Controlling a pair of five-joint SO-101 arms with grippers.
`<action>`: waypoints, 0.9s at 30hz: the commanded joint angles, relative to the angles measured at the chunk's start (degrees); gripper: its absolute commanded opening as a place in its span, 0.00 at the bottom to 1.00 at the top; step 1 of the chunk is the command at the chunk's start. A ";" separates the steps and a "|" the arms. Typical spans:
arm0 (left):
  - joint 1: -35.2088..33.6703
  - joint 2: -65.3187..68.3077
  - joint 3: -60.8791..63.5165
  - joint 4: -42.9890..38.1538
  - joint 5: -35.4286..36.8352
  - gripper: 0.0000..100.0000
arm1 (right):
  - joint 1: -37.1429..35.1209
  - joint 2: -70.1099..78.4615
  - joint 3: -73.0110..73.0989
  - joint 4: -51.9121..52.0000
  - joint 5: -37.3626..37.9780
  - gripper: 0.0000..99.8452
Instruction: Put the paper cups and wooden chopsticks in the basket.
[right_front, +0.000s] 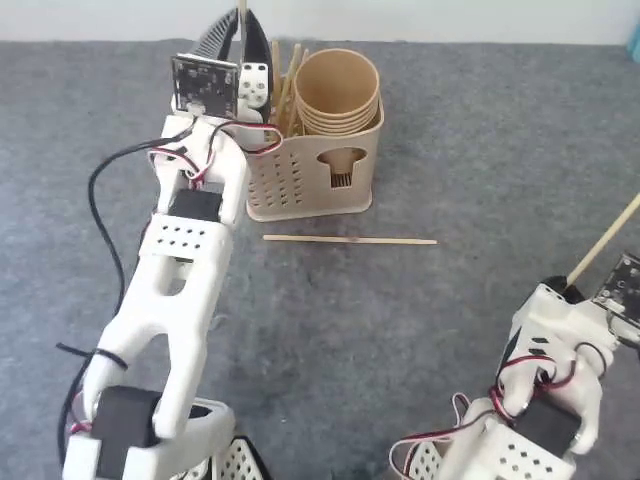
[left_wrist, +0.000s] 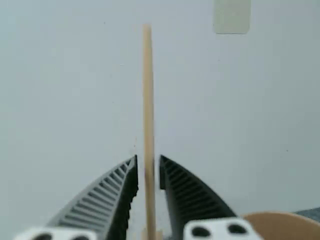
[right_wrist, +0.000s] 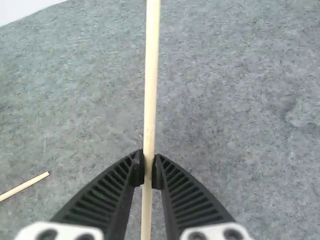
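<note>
A tan perforated basket (right_front: 315, 175) stands at the back of the grey mat, holding a stack of paper cups (right_front: 337, 88) and several wooden chopsticks (right_front: 285, 75). My left gripper (right_front: 240, 35) (left_wrist: 148, 165) hangs over the basket's left end. An upright chopstick (left_wrist: 147, 100) stands between its slightly open jaws, with a thin gap on each side. A cup rim (left_wrist: 280, 225) shows beside it. At the mat's right edge, my right gripper (right_wrist: 148, 167) is shut on another chopstick (right_wrist: 151, 75) (right_front: 605, 245). One more chopstick (right_front: 350, 240) lies flat in front of the basket.
The left arm (right_front: 185, 260) stretches from the near left corner to the basket, with loose cables beside it. The right arm (right_front: 550, 380) sits at the near right corner. Open grey mat (right_front: 400, 340) lies between the two arms.
</note>
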 joint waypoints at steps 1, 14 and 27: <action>-0.35 -4.48 -0.75 6.86 0.70 0.26 | -0.57 -1.01 -3.08 -0.75 0.00 0.01; -4.57 -37.63 7.52 34.90 0.70 0.21 | -17.19 -1.01 -2.99 -9.89 -0.53 0.01; -16.97 -69.45 35.12 43.96 12.75 0.21 | -38.81 -0.48 -2.64 -33.27 -0.53 0.01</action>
